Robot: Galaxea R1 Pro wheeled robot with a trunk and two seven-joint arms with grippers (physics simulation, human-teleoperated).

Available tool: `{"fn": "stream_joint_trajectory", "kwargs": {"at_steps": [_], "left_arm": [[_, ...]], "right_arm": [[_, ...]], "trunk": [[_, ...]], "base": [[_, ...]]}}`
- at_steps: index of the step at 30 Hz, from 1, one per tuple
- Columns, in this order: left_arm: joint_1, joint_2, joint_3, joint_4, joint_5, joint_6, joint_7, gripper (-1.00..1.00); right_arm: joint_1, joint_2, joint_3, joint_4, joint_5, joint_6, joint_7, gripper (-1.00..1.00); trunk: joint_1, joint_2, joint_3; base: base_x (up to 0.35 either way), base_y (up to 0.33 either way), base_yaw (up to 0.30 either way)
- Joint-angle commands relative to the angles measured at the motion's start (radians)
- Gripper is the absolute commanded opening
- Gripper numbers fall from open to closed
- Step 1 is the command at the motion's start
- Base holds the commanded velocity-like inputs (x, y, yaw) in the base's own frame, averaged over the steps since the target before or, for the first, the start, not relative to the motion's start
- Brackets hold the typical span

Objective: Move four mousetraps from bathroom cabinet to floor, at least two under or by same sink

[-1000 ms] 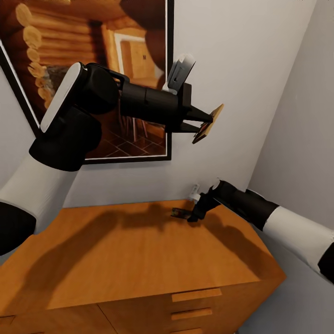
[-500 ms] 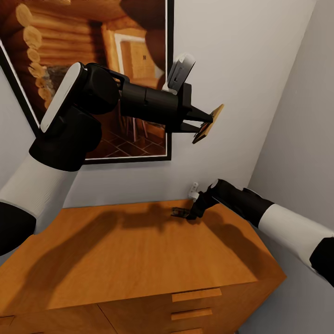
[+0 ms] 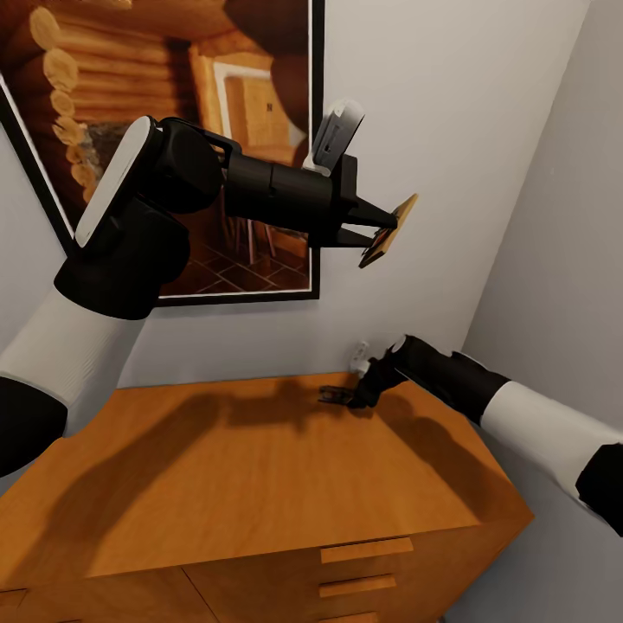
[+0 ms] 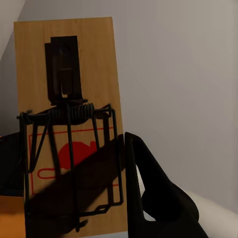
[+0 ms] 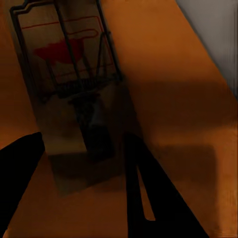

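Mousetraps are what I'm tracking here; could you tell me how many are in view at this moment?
2. One mousetrap is held up in the air by the left gripper; the other mousetrap lies flat on the cabinet top in front of the right gripper. Others may be out of view.

Mousetrap (image 5: 69, 84) far end cut by frame edge; R fingers (image 5: 148, 198) cropped.

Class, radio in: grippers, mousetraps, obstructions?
Left gripper shut on raised mousetrap. Right gripper open around second mousetrap on cabinet. Nothing obstructing.
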Motion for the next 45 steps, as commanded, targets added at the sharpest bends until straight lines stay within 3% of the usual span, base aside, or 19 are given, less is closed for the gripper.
{"fn": "stream_joint_trajectory", "kwargs": {"at_steps": [1,9,16,21,26,34,45], "left_arm": [[-0.001,0.000,-0.001,0.000,0.008,0.000,0.007,-1.00],[-0.001,0.000,-0.001,0.000,0.007,0.000,0.007,-1.00],[-0.001,-0.001,-0.001,0.000,0.008,0.000,0.007,-1.00],[-0.001,-0.001,-0.001,0.000,0.007,0.000,0.007,-1.00],[-0.001,-0.001,-0.001,0.000,0.007,0.000,0.007,-1.00],[-0.001,-0.001,0.001,0.000,0.008,0.000,0.007,-1.00],[-0.001,-0.003,0.001,-0.002,0.008,0.000,0.007,-1.00]], "right_arm": [[0.019,0.001,0.038,-0.001,-0.003,0.007,-0.003,-1.00],[0.019,0.006,0.044,-0.002,-0.003,0.008,-0.002,-1.00],[0.018,0.004,0.100,-0.010,0.000,0.008,-0.001,-1.00],[0.018,0.001,0.098,-0.041,0.000,0.010,0.000,-1.00],[0.017,-0.001,0.096,-0.156,0.000,0.024,0.000,-1.00],[0.016,-0.002,0.079,-0.312,0.000,0.135,-0.001,-1.00],[0.016,-0.001,0.046,-0.381,0.001,0.207,-0.001,-1.00]], "trunk": [[0.000,0.000,-0.001],[0.000,0.000,-0.001],[0.000,0.000,-0.001],[0.000,0.000,-0.001],[0.000,0.000,-0.001],[0.000,0.000,-0.001],[0.000,0.000,-0.001]], "base": [[0.000,0.000,0.000],[0.000,0.000,0.000],[0.000,0.000,0.000],[0.000,0.000,0.000],[0.000,0.000,0.000],[0.000,0.000,0.000],[0.000,0.000,0.000]]}}
